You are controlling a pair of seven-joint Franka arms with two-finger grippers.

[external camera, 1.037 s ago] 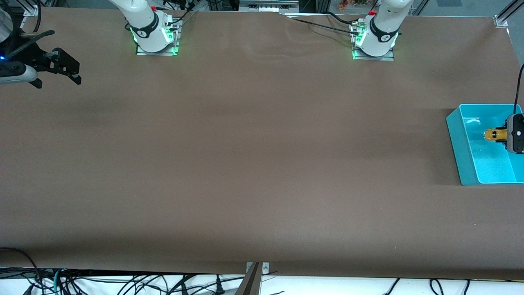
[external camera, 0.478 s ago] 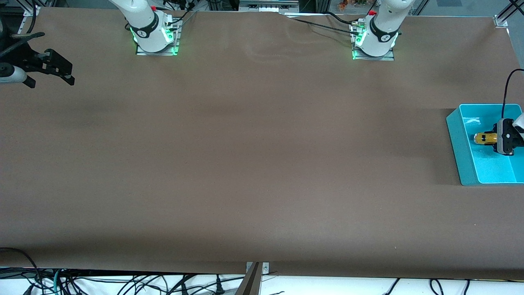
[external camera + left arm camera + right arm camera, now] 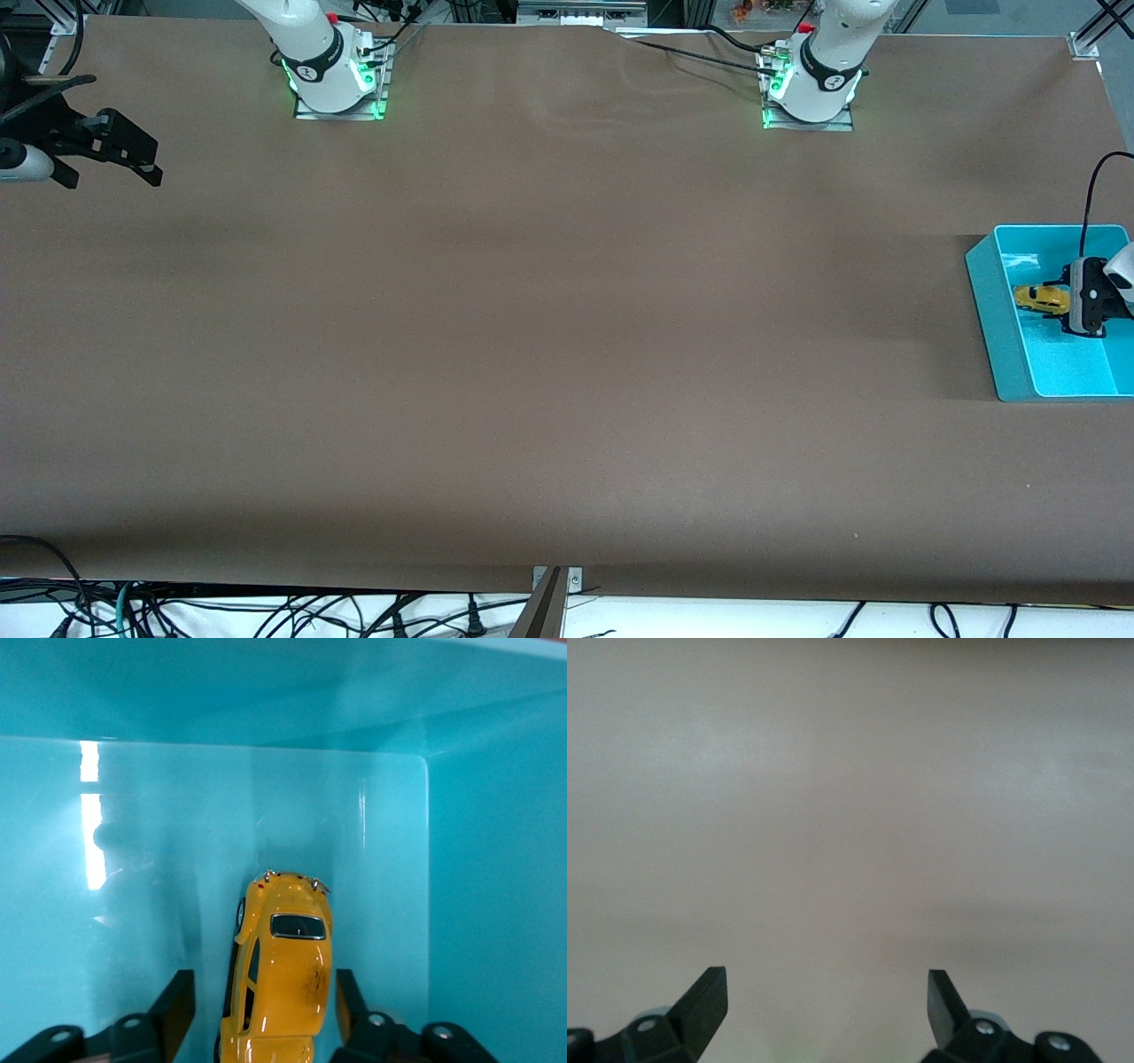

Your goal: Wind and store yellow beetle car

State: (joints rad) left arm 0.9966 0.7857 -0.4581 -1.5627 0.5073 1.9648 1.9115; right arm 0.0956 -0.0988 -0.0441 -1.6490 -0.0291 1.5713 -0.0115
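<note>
I see the tiny glossy yellow beetle car point(image 3: 282, 979) on the floor of the turquoise plastic bin point(image 3: 990, 301), my left end effector point(image 3: 259, 1005) spread astride its flanks, the right end effector point(image 3: 826, 997) waiting parted over bare worktop point(image 3: 549, 354); light, rigid, slippery—best pinched across the doors.

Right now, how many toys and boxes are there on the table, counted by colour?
Yellow: 1, the toy car, lying in the box between the left pincer's open fingers.
Blue: 1, the box.
Total: 2.
</note>
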